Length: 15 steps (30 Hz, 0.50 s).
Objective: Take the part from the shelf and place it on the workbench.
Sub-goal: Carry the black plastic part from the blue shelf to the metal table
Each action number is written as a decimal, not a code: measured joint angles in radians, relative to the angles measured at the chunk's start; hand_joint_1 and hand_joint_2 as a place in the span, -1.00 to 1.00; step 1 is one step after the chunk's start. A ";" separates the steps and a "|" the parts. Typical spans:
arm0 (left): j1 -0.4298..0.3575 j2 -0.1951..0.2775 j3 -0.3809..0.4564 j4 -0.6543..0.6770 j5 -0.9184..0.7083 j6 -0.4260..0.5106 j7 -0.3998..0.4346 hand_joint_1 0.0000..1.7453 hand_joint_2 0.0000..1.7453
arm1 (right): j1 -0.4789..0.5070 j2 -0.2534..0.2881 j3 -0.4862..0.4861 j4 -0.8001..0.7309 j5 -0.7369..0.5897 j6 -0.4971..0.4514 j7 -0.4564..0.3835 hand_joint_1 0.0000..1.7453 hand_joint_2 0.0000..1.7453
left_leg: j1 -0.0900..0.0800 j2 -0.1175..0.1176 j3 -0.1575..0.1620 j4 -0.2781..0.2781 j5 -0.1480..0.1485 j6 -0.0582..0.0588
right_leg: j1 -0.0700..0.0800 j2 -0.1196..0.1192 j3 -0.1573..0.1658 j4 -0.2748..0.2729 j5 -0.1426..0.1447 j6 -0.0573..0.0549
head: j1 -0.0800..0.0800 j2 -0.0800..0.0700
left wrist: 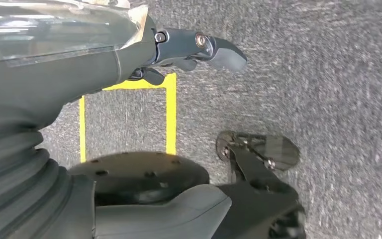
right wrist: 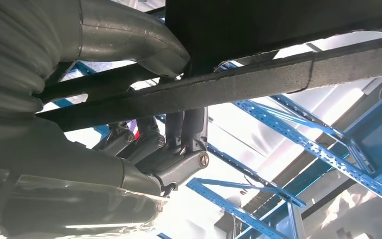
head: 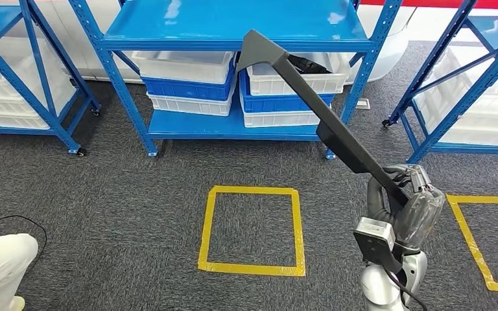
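Your robot faces a blue shelf (head: 233, 29) standing on grey carpet (head: 136, 214), with further blue racks at the left (head: 32, 71) and right (head: 454, 84) of the head view. The centre shelf's lower tier carries two stacks of white and blue bins (head: 188, 84), side by side; the right-hand stack's top bin (head: 298, 78) holds something dark that you cannot identify from here. The part (head: 327, 126), a long dark grey bar with an angled, wedge-shaped far end, is off the shelf and in the air: it runs diagonally from the right hand (head: 415, 201) up and leftward, its tip overlapping the edge of the shelf's upper tier in the head view. The right hand grips the part at its lower end; in the right wrist view the fingers (right wrist: 179, 149) wrap under the bar (right wrist: 258, 82) and the thumb lies over it. A yellow tape square (head: 253, 227) marks the carpet in front of the shelf, and part of a second one (head: 473, 240) lies to its right. The left hand (left wrist: 189, 50) hangs over the carpet beside a yellow tape corner (left wrist: 169, 114), holding nothing, its fingers loosely curled. A person's light-coloured trouser leg (head: 0, 259) enters at the lower left of the head view, beside a black cable (head: 19, 223).
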 joint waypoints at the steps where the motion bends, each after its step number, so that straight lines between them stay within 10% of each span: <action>1: -0.001 0.000 0.000 0.000 -0.001 0.000 0.000 -1.00 1.00 | -0.001 -0.003 -0.003 0.002 -0.001 0.000 -0.002 1.00 1.00 | 0.001 0.002 -0.004 -0.005 0.009 0.009 | 0.000 0.001 -0.009 0.014 -0.013 0.002 | 0.001 0.000; 5: -0.003 0.000 0.000 0.000 -0.005 0.001 0.000 -1.00 1.00 | -0.006 -0.011 -0.011 0.011 -0.004 0.000 -0.008 1.00 1.00 | 0.004 0.009 -0.040 -0.010 0.040 0.026 | -0.002 0.002 -0.093 0.231 -0.138 -0.007 | 0.008 0.000; 7: -0.003 0.000 0.000 0.000 -0.008 0.001 -0.001 -1.00 1.00 | -0.007 -0.013 -0.015 0.017 -0.007 0.000 -0.011 1.00 1.00 | 0.004 0.010 -0.060 -0.007 0.053 0.023 | -0.005 0.002 -0.091 0.274 -0.146 0.008 | 0.008 0.000; 10: -0.003 0.001 -0.001 0.000 -0.011 0.001 -0.003 -1.00 1.00 | -0.015 -0.014 -0.019 0.022 -0.012 0.000 -0.012 1.00 1.00 | 0.005 0.009 -0.089 0.009 0.066 0.012 | -0.013 0.003 0.031 0.093 -0.087 0.038 | 0.009 0.000; 12: -0.005 0.001 -0.001 0.000 -0.011 0.001 -0.005 -1.00 1.00 | -0.023 -0.015 -0.020 0.024 -0.013 0.000 -0.013 1.00 1.00 | 0.001 0.009 -0.104 0.020 0.076 0.000 | -0.009 0.007 0.079 0.007 -0.072 0.032 | 0.008 0.000; 15: -0.004 0.002 -0.001 0.000 -0.011 0.002 -0.009 -1.00 1.00 | -0.026 -0.016 -0.020 0.028 -0.015 0.000 -0.012 1.00 1.00 | 0.000 0.005 -0.115 0.027 0.086 -0.015 | -0.008 0.008 0.065 0.005 -0.063 0.009 | 0.007 0.000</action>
